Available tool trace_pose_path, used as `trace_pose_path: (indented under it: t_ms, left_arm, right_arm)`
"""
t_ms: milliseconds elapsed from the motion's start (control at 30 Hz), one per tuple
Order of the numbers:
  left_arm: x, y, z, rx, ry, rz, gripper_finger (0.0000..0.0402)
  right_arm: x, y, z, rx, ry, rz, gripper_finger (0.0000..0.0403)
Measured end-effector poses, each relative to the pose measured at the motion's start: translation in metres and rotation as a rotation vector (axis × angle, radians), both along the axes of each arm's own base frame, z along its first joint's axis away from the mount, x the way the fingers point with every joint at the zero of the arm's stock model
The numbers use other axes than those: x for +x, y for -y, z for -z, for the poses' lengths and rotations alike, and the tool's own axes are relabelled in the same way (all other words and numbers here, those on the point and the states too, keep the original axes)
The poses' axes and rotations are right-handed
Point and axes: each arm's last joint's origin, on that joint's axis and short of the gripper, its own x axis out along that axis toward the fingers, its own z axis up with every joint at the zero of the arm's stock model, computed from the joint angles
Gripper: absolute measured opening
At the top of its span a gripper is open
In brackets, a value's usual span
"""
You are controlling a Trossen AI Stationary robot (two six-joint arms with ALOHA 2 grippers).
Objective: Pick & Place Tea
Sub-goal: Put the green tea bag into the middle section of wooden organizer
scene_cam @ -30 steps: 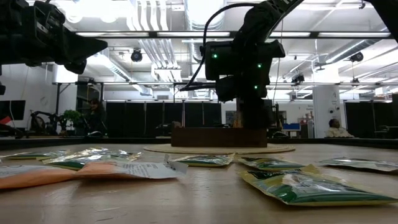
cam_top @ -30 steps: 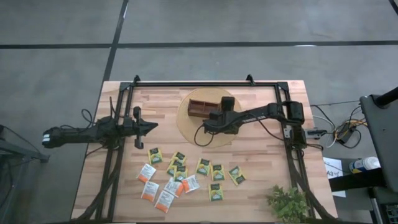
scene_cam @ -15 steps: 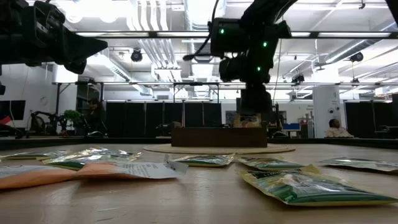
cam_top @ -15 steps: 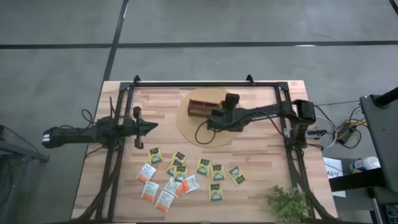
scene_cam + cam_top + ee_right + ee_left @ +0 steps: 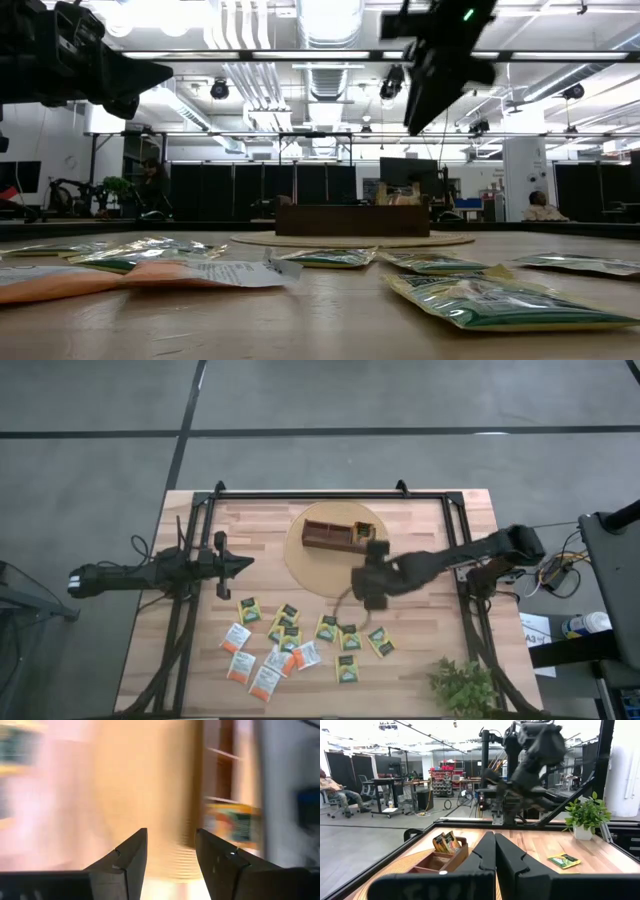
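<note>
Pale butcher-block wooden counter [image 5: 420, 650] is carrying a scatter of small flat paper tea packets [image 5: 300, 643] (yellow-green with dark panels, white-and-orange) along its near half. The brown three-compartment wooden tray [image 5: 335, 535] is sitting on a round light wooden board [image 5: 305, 565] toward the far middle; a couple of packets are standing in its right-hand compartment [image 5: 446, 841].

The right gripper [image 5: 368, 586] is hanging above the counter between the tray and the scatter, its fingers [image 5: 131, 855] spread apart with nothing between them. The left gripper [image 5: 243, 563] is waiting over the left side, fingers [image 5: 490, 857] pressed together, holding nothing.

Judged step: the right arm is heading for another packet.

Risks:
- Packets are overlapping in the left part of the scatter; a descent there could be pinching two at once or sliding one under another.
- Packets are lying flat on the wood; fingertips could be skidding over the paper and pushing it instead of lifting.
- The wrist view is smeared by motion, so aim is uncertain.
</note>
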Motion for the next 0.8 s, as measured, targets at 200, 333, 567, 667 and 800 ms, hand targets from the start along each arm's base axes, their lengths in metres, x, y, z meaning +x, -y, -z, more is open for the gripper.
trace_pose_path:
  t_ms: [200,333,567,667,800]
  left_arm:
    - [0.000,0.000,0.000,0.000,-0.002,0.000,0.0000]
    - [0.000,0.000,0.000,0.000,-0.004,0.000,0.0000]
    - [0.000,0.000,0.000,-0.001,-0.004,0.000,0.0000]
    - [0.000,0.000,0.000,0.000,-0.005,0.000,0.0000]
    - [0.000,0.000,0.001,0.000,-0.004,-0.001,0.0000]
  right_arm:
    - [-0.027,-0.045,0.006,0.284,-0.079,-0.177,0.0165]
    - [-0.043,-0.071,0.017,0.295,-0.131,-0.247,0.0175]
    - [-0.063,-0.102,0.033,0.362,-0.216,-0.401,0.0189]
    - [-0.062,-0.106,0.040,0.401,-0.243,-0.433,0.0189]
    - [-0.057,-0.109,0.047,0.392,-0.267,-0.430,0.0189]
